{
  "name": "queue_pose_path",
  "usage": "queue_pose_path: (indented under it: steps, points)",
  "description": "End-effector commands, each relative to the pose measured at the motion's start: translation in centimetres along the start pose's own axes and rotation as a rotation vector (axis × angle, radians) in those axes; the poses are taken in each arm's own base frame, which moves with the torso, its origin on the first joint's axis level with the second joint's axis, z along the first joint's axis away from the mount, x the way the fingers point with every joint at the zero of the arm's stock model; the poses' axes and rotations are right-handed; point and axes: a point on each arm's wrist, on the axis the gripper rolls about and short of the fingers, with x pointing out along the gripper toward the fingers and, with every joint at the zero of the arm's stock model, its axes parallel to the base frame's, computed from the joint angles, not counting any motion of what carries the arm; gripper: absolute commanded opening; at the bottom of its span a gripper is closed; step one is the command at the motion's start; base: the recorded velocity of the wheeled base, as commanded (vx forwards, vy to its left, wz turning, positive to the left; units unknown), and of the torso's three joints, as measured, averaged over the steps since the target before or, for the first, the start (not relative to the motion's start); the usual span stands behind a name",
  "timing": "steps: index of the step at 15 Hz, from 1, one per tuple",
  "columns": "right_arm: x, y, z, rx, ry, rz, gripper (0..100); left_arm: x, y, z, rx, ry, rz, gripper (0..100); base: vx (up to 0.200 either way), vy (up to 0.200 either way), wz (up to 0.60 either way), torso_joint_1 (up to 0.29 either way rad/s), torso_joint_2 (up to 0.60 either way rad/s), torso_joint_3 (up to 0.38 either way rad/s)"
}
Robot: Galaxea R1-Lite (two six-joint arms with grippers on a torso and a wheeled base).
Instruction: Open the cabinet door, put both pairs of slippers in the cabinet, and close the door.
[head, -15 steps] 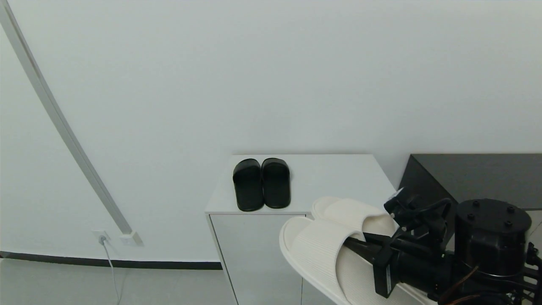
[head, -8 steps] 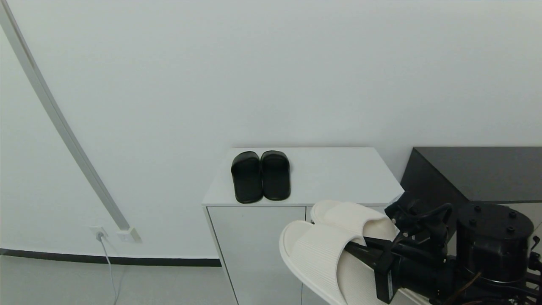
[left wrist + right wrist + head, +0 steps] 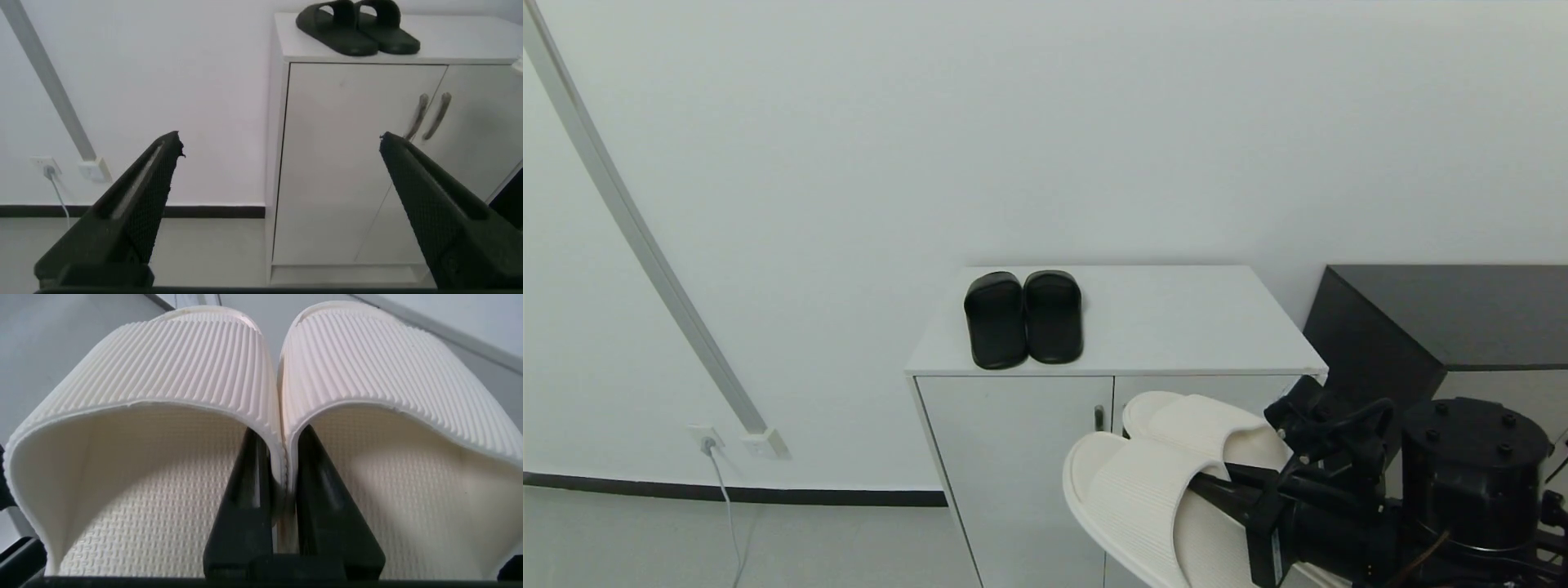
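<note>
Camera lower; ribbed white slippers (image 3: 1135,490)

Left tool (image 3: 279,145) held with fingers spread wide; right tool (image 3: 278,478) pinched on the white slippers (image 3: 188,384).

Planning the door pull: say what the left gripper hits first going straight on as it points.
Probably the white cabinet's closed left door, near its outer edge: the open left gripper aims about there, nothing between. Depth is unclear; slightly aside it would meet the white wall.
</note>
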Motion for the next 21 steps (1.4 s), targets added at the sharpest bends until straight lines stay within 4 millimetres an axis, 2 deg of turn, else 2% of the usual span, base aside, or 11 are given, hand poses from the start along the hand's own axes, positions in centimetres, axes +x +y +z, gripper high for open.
queue_pose_path:
  steps: [1,21]
  points:
    - [0.1,0.0,-0.1,0.0,0.007,0.002,0,0.0,0.0,0.0,0.0,0.0,0.001,100,0.0,0.0,0.0,-0.168,0.39,0.227]
    - [0.2,-0.1,-1.5,0.001,0.03,0.0,0,0.0,0.0,0.0,0.046,0.002,-0.002,100,0.0,0.0,0.0,-0.195,0.51,0.314]
